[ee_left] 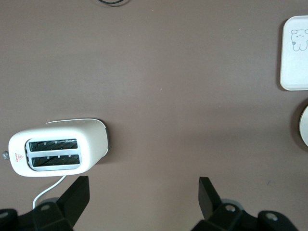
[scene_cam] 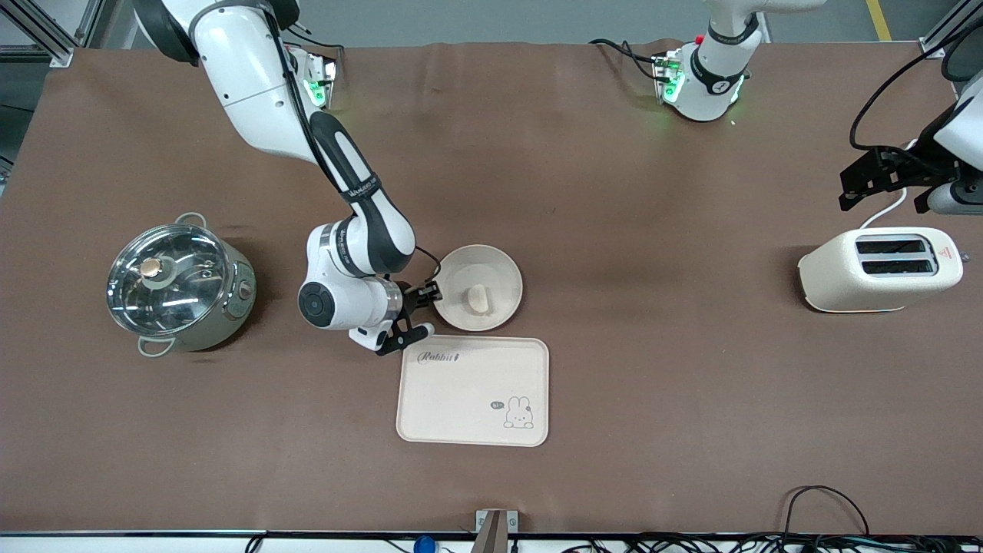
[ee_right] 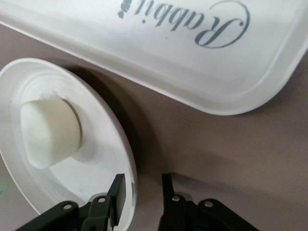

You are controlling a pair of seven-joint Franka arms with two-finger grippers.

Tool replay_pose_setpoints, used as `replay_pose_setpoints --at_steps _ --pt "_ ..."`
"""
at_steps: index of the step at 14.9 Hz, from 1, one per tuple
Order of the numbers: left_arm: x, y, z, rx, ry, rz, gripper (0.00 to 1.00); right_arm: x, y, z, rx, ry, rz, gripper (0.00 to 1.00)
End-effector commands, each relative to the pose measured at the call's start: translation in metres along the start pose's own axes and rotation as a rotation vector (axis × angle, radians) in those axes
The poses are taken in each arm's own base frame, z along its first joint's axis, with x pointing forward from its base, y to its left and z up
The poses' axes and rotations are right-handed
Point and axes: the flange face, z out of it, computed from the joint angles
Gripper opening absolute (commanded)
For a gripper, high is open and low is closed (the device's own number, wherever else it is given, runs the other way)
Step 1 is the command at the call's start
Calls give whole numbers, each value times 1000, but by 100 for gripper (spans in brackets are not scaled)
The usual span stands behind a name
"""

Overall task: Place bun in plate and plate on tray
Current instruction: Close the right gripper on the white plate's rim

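Observation:
The bun (scene_cam: 478, 298) lies in the round cream plate (scene_cam: 491, 257), which sits on the table just farther from the front camera than the tray (scene_cam: 476, 392). My right gripper (scene_cam: 428, 310) is low at the plate's rim on the side toward the right arm's end. In the right wrist view the gripper (ee_right: 143, 185) is open and straddles the rim: one finger is inside the plate (ee_right: 96, 159), the other outside over the table. The bun (ee_right: 48, 132) and the tray (ee_right: 168, 62) show there too. My left gripper (scene_cam: 848, 188) waits open and empty above the table by the toaster, as the left wrist view (ee_left: 142, 192) also shows.
A cream toaster (scene_cam: 879, 269) with its cord stands at the left arm's end, also seen in the left wrist view (ee_left: 57, 154). A steel pot with a glass lid (scene_cam: 180, 284) stands at the right arm's end. The tray's corner (ee_left: 294, 53) shows in the left wrist view.

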Motion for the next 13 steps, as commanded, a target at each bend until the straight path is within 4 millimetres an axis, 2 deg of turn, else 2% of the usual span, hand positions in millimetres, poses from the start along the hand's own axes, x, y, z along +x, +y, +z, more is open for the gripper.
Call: replay_pose_setpoints --at_steps 1,3,8,10,13 --pt "1 -2 -7 -11 -2 5 100 -1 -1 3 24 5 0 27" --pt "1 -1 -7 -9 -2 -2 100 -2 -2 3 24 3 0 16" --pt "1 1 -7 -8 -2 -3 100 -2 -4 4 65 8 27 12" --pt "1 1 -7 -10 -2 -5 100 -2 -6 4 67 8 27 4" --pt "1 1 -7 -8 -2 -3 100 -2 -5 5 68 4 31 1"
